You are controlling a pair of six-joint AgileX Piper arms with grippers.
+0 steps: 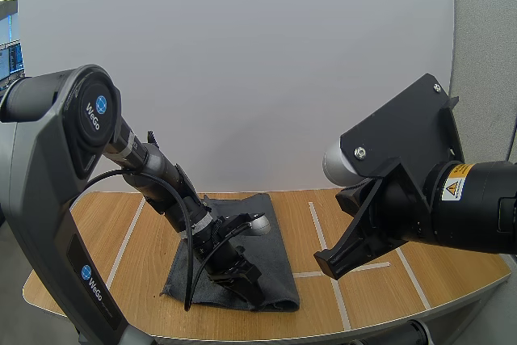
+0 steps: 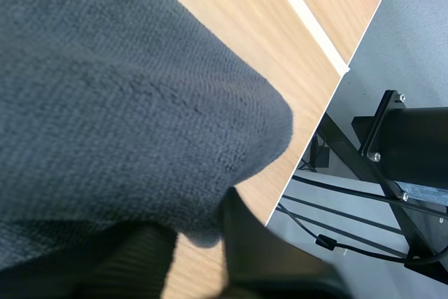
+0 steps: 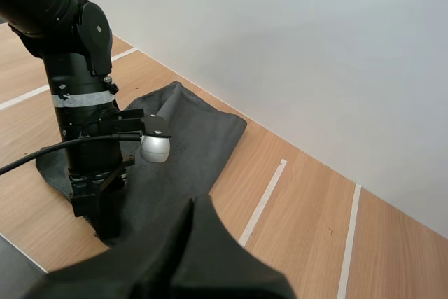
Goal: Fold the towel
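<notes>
**Left gripper closes on the towel's near edge; right gripper hangs shut above the table**

High view: a dark grey towel [image 1: 275,252] lies on the wooden table [image 1: 388,280], in the lower middle of the frame. The left gripper [image 1: 242,276] points down at the towel's near edge, at the bottom centre. The right gripper [image 1: 343,260] hangs in the air at the lower right, well apart from the towel.

Left wrist view: the towel [image 2: 126,89] bulges up close, its rounded corner over the table [image 2: 231,26]. The left gripper [image 2: 199,232] stands half open, and its fingers [image 2: 259,257] are closing on the towel's edge.

Right wrist view: the right gripper [image 3: 199,243] is closed on nothing, its fingers together as one dark wedge. Beyond it the towel [image 3: 203,138] lies on the table [image 3: 301,222], with the left gripper [image 3: 105,215] down on the towel's edge.
</notes>
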